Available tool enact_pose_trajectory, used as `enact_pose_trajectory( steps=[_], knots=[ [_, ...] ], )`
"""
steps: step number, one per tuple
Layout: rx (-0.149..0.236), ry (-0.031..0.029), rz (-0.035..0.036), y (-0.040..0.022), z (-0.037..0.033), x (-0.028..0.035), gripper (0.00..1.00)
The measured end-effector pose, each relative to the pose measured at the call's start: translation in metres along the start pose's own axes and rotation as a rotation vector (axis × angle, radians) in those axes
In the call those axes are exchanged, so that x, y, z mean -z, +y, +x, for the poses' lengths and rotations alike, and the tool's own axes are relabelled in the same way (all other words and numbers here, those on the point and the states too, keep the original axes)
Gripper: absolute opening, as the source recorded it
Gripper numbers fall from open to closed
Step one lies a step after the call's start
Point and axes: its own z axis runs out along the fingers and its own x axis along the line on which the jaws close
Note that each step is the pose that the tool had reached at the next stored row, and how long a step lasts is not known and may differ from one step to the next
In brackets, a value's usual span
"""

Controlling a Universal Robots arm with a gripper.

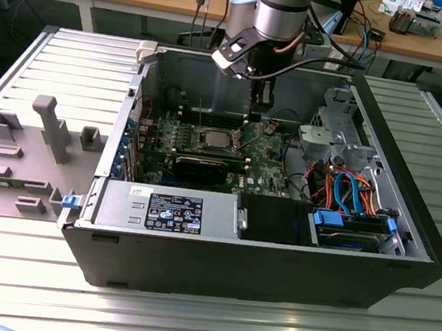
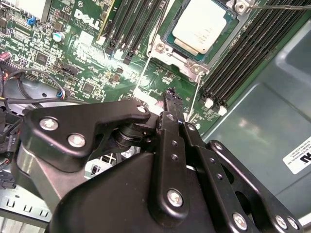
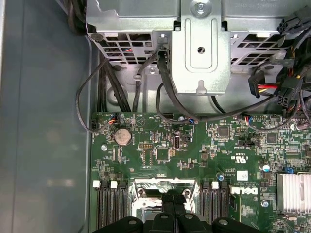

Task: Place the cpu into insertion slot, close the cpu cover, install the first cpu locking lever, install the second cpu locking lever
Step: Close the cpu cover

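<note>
cpu [image 2: 201, 30] is seated in the insertion slot [image 2: 177, 57] on the green motherboard [image 3: 194, 145], silver lid facing up. Reads as light, stiff and slick on top, with a fragile contact side underneath. I'd only take it by opposite edges, flat, never by the centre. claw [image 2: 170, 94] is pressed together, pinching nothing I can see, tips low over the board just beside the slot's corner. Contact unclear.
</note>
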Motion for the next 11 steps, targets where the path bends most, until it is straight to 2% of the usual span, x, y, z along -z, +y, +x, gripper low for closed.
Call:
enact_pose_trajectory(
  steps=[11],
  knots=[
    [0.000, -0.0019, 0.0000, 0.0019, 0.0000, -0.0003, 0.11]
  ],
)
